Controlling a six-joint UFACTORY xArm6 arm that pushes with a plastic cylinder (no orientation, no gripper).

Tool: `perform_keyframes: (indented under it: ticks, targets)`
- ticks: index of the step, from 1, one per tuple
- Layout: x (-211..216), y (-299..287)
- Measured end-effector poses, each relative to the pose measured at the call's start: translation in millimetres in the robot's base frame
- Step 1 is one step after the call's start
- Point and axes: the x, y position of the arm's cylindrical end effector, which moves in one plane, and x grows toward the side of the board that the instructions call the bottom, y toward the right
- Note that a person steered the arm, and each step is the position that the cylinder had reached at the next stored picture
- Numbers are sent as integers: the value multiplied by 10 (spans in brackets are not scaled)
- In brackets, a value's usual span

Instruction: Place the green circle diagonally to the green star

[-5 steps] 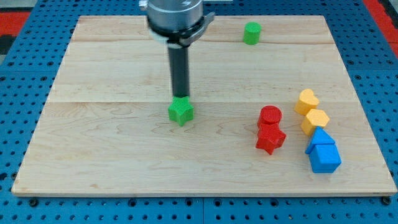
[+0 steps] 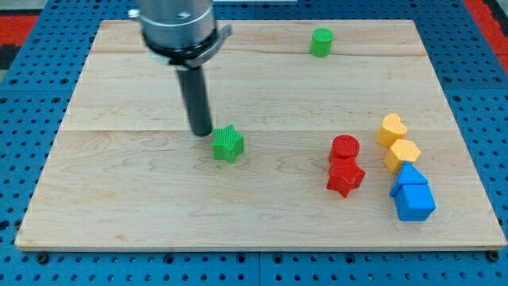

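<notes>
The green star (image 2: 228, 144) lies near the middle of the wooden board (image 2: 119, 191). The green circle (image 2: 321, 42) stands far off near the view's top, right of centre. My tip (image 2: 201, 133) is on the board just to the view's left of the green star, slightly above it and close to its edge. The rod rises up to the arm's metal mount at the view's top left.
At the view's right sit a red circle (image 2: 345, 147) above a red star (image 2: 345, 176), a yellow heart (image 2: 390, 128), a yellow hexagon (image 2: 403, 154), and two blue blocks (image 2: 411, 195) close together.
My tip has moved from the star's top edge toward the view's left. The green star has barely shifted. The other blocks have not moved.
</notes>
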Motion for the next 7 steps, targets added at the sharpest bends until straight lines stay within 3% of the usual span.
perform_keyframes:
  ticks: [1,2,3,5,6,7]
  targets:
    - [-106,361]
    - [649,242]
    - [773,250]
    - [-983,2051]
    - [-1774,2203]
    - [-1908,1600]
